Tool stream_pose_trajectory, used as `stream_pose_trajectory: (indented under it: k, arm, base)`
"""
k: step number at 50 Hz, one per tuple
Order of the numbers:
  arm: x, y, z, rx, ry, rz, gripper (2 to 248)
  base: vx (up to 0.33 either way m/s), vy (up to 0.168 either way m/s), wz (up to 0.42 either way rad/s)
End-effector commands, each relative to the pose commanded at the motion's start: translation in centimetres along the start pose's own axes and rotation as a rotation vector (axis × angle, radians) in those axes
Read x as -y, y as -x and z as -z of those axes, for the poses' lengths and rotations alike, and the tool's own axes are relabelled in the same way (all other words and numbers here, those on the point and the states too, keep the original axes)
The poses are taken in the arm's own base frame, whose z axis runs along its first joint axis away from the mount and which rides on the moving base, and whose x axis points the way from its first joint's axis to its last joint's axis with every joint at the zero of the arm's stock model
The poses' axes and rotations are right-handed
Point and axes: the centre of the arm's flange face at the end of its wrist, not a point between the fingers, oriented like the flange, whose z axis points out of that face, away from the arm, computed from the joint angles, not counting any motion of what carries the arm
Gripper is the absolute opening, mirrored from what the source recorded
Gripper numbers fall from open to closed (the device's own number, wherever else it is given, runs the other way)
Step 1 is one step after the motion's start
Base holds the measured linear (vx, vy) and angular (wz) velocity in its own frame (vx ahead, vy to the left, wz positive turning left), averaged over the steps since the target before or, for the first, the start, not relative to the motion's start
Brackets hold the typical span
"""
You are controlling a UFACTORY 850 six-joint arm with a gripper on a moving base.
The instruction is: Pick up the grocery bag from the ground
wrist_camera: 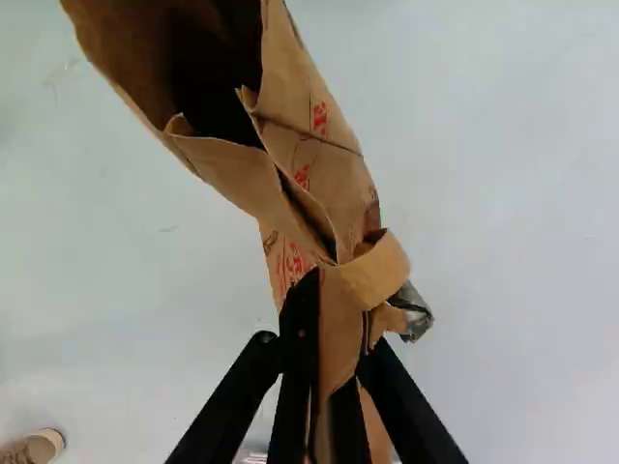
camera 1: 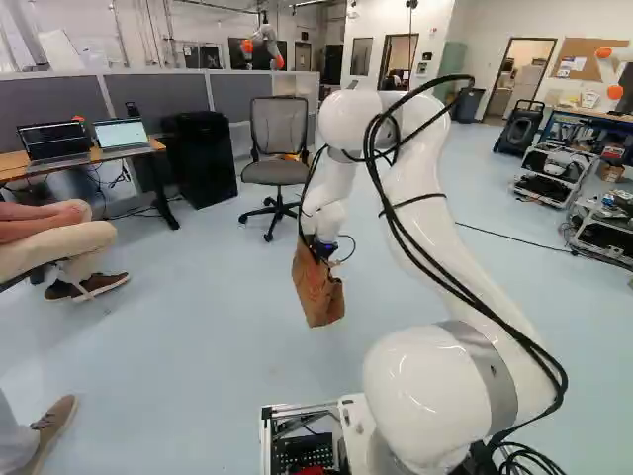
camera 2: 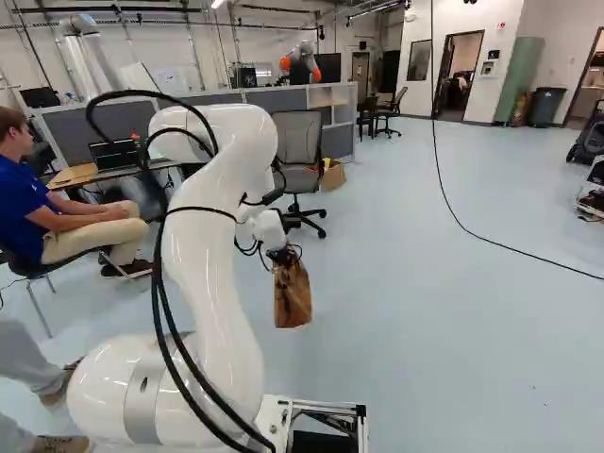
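Note:
My gripper (camera 1: 324, 249) is at the end of the lowered arm in the left base view, with the brown paper grocery bag (camera 1: 318, 293) hanging from it above the floor. The same bag (camera 2: 293, 296) hangs below the wrist in the right base view. In the wrist view the gripper (wrist_camera: 334, 333) is shut on the bag's crumpled paper (wrist_camera: 324, 184), a fold pinched between both fingers. The bag's dark open mouth gapes ahead of the fingers. Its lower part is mostly hidden there.
An office chair (camera 1: 277, 148) stands beyond the bag, near a black bin (camera 1: 201, 158) and a desk with laptops (camera 1: 124, 135). A seated person is at the left, and another person's shoe (camera 1: 51, 429) is near the base. A cable (camera 2: 510, 247) crosses the floor. Another robot stands far back.

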Motion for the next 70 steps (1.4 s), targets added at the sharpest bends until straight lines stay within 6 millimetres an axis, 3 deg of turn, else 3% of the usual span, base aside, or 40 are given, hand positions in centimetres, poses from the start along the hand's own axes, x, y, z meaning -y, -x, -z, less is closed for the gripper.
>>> stream_pose_trajectory:
  k: [70]
  arm:
    - [0.0, -3.2, 17.9, -0.226, -0.013, -0.002, 19]
  base:
    - [0.000, 0.000, 0.000]
